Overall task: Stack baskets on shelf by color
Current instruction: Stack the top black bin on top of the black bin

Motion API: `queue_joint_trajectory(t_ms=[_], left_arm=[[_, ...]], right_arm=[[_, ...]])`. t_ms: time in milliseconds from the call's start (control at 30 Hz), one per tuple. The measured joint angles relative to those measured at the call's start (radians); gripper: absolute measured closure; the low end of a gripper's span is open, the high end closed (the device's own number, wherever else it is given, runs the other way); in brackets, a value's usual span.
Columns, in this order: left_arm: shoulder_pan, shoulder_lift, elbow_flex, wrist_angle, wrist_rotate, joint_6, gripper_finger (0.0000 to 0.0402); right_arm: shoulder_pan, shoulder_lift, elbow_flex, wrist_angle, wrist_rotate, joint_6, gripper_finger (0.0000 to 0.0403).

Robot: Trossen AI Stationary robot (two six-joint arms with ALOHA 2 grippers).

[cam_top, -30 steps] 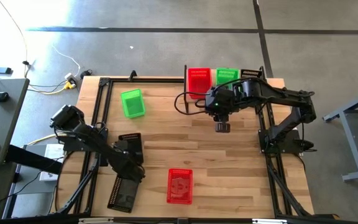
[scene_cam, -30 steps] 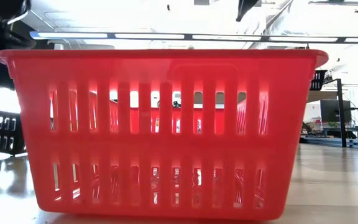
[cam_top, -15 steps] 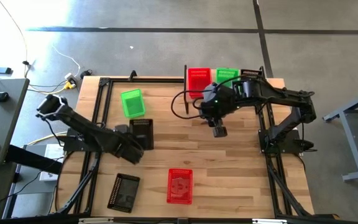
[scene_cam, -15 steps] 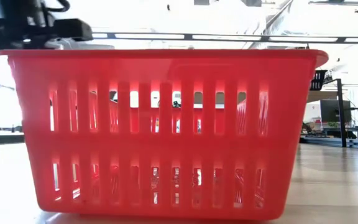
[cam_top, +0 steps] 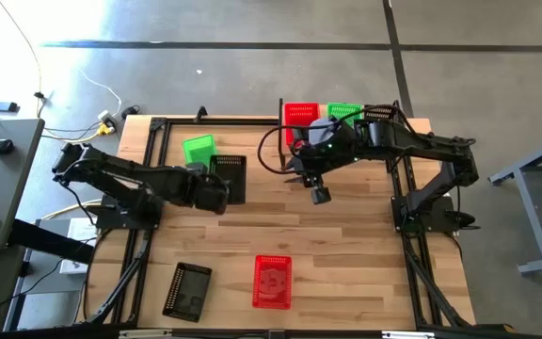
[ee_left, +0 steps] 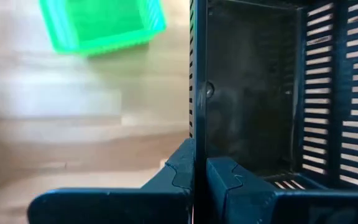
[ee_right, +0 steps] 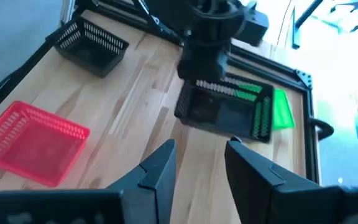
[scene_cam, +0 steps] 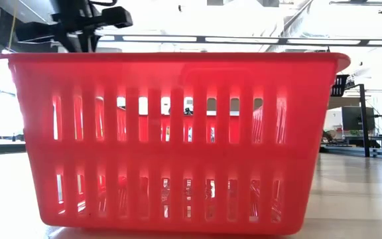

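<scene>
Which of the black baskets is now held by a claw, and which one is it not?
The black basket beside the green basket, gripped on its wall by the left claw. The other black basket lies free at the table's near edge.

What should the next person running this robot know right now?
Left hand: shut on a black basket, carried above the table beside the loose green basket.
Right hand: open, empty, over the table just in front of the shelf.
On the shelf: a red basket, a green one, and black mesh showing behind the right arm.
On the table near the front edge: a red basket and a black basket.
Done: all three colours started on the shelf.
Left: the carried black basket, then the loose green, red and black ones.
</scene>
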Motion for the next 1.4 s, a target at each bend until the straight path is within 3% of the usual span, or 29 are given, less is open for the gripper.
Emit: queue_joint_trajectory(t_ms=[233,533,767,1400], left_arm=[[0.085,0.0,0.018,0.05,-0.013,0.127,0.0401],[0.138,0.0,0.018,0.113,-0.028,0.181,0.0401],[0.161,0.0,0.018,0.167,-0.012,0.19,0.0401],[0.202,0.0,0.018,0.444,0.039,0.353,0.0401]], right_arm=[[0.029,0.078,0.0,0.023,-0.037,-0.039,0.0279],[0.072,0.183,0.0,0.09,-0.026,-0.071,0.0279],[0.085,0.245,0.0,0.111,0.136,-0.138,0.0279],[0.079,0.272,0.0,0.086,0.273,-0.142,0.0279]])
